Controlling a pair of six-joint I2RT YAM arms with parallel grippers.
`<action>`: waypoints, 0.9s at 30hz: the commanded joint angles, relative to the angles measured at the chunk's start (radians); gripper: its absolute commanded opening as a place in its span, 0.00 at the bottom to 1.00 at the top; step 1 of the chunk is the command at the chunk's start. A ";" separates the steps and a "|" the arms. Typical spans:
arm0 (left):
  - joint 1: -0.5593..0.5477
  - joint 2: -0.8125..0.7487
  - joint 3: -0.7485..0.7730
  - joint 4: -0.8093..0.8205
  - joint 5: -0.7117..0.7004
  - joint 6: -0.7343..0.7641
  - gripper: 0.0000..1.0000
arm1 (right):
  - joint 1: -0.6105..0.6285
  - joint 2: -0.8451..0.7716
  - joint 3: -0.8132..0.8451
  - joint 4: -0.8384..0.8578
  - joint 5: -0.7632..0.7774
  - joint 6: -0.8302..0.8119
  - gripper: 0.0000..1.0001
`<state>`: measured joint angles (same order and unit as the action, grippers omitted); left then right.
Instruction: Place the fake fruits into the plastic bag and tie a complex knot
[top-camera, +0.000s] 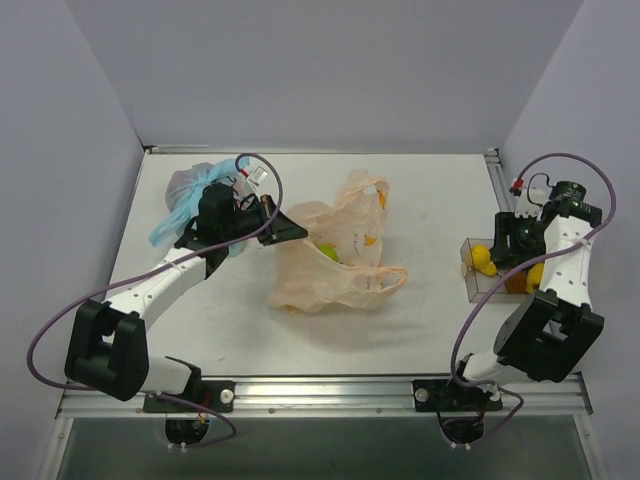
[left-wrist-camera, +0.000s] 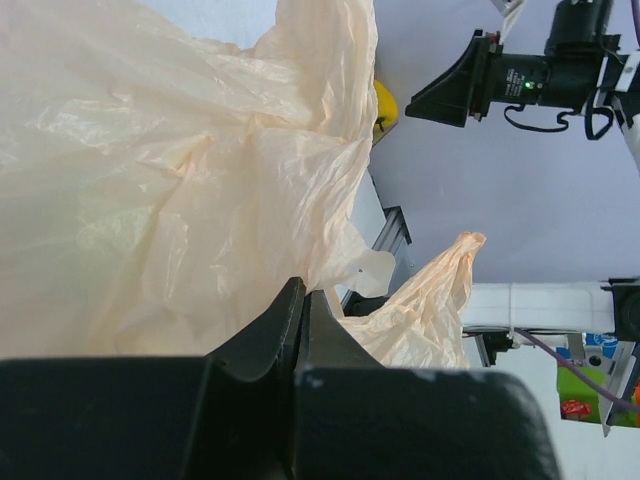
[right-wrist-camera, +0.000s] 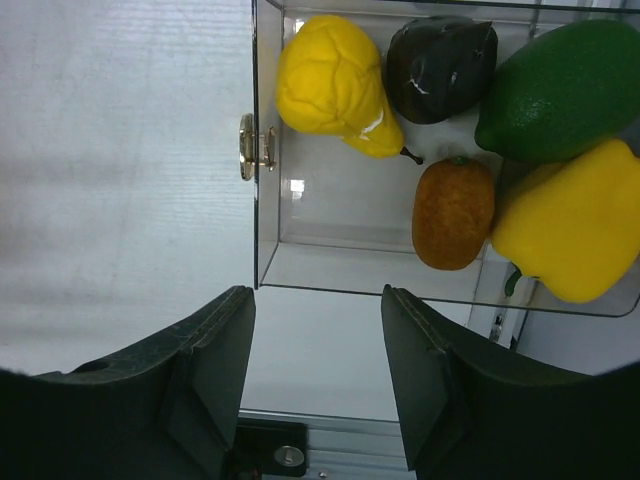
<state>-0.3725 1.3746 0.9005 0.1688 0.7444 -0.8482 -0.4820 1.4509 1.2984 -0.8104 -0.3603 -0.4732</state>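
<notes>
The peach-orange plastic bag (top-camera: 335, 262) lies open at the table's middle, with a yellow-green fruit (top-camera: 326, 250) inside it. My left gripper (top-camera: 287, 228) is shut on the bag's left rim and holds it up. In the left wrist view the jaws (left-wrist-camera: 303, 292) pinch the crinkly film (left-wrist-camera: 150, 180). My right gripper (top-camera: 500, 252) hovers open and empty over a clear box (top-camera: 470, 282). In the right wrist view the open gripper (right-wrist-camera: 318, 300) is just short of the box, which holds a yellow fruit (right-wrist-camera: 335, 85), an orange fruit (right-wrist-camera: 453, 212), a green fruit (right-wrist-camera: 565, 90), a dark one (right-wrist-camera: 440, 55) and a yellow pepper (right-wrist-camera: 570, 230). No knot shows.
A clear bag with light-blue tied handles (top-camera: 188, 198) lies at the back left, behind my left arm. The clear box has a small brass latch (right-wrist-camera: 248, 148) on its left wall (right-wrist-camera: 256, 200). Grey walls close in the table on three sides.
</notes>
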 joint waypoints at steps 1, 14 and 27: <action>-0.008 -0.035 0.023 0.032 0.012 0.047 0.00 | -0.007 0.044 -0.002 -0.041 0.000 -0.074 0.53; -0.009 -0.029 0.025 0.074 0.052 0.063 0.00 | 0.057 0.223 0.021 0.132 0.032 -0.056 0.52; -0.011 -0.006 0.034 0.071 0.046 0.080 0.00 | 0.117 0.353 0.052 0.186 0.041 -0.133 0.61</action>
<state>-0.3786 1.3678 0.9005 0.1902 0.7746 -0.7959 -0.3790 1.7870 1.3140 -0.6197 -0.3317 -0.5743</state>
